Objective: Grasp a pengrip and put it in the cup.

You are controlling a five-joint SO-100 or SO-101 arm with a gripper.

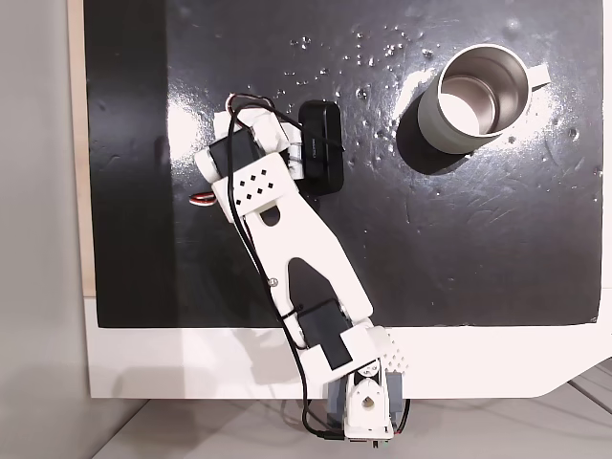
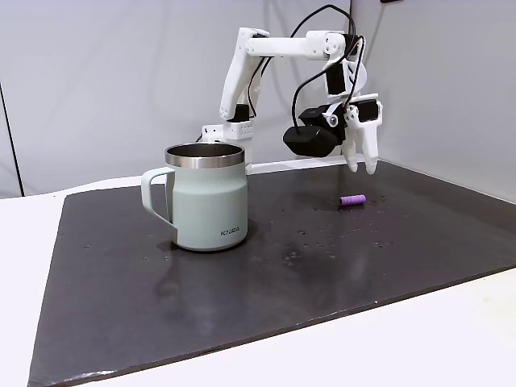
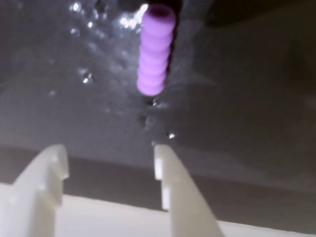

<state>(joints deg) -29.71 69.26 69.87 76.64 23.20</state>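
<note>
The cup (image 2: 205, 197) carries small dark lettering low on its wall, too small to make out for sure, and it stands upright on the black mat (image 2: 266, 282), handle tab turned toward the left in a fixed view. The pengrip (image 2: 352, 199) lies flat on the mat well apart from the cup, with bare wet-speckled mat between them. The gripper (image 2: 362, 167) hangs just above it, fingers pointing down and spread apart, holding nothing. In the wrist view the pengrip (image 3: 155, 49) lies just ahead of the two white fingertips (image 3: 165, 158). The mat's far edge runs close behind the arm (image 2: 278, 52).
</note>
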